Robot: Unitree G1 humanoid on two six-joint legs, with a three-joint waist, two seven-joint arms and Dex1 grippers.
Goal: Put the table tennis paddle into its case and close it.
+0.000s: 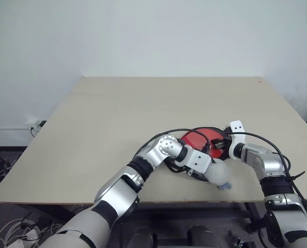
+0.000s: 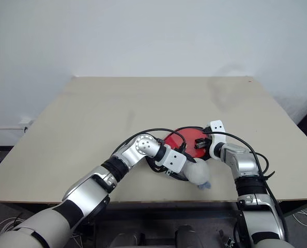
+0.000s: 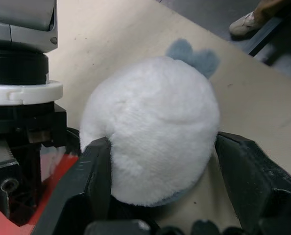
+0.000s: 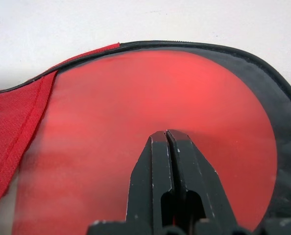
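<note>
The case (image 1: 201,137) lies flat near the table's front edge, its red panel and clear window facing up. Through the window I see the red face of the table tennis paddle (image 4: 135,107); its handle is hidden. My right gripper (image 4: 166,134) is shut, with its tips resting on the window. A small white soft lump (image 3: 155,127) with a grey-blue tuft sits just in front of the case. My left gripper (image 3: 162,147) reaches across from the left, and its two black fingers (image 3: 94,166) are closing on the lump from both sides.
The tan table (image 1: 117,113) stretches bare to the back and left. The lump (image 1: 219,174) lies close to the front edge. A person's shoe (image 3: 246,22) stands on the floor beyond that edge. Cables (image 1: 9,170) lie on the floor at the left.
</note>
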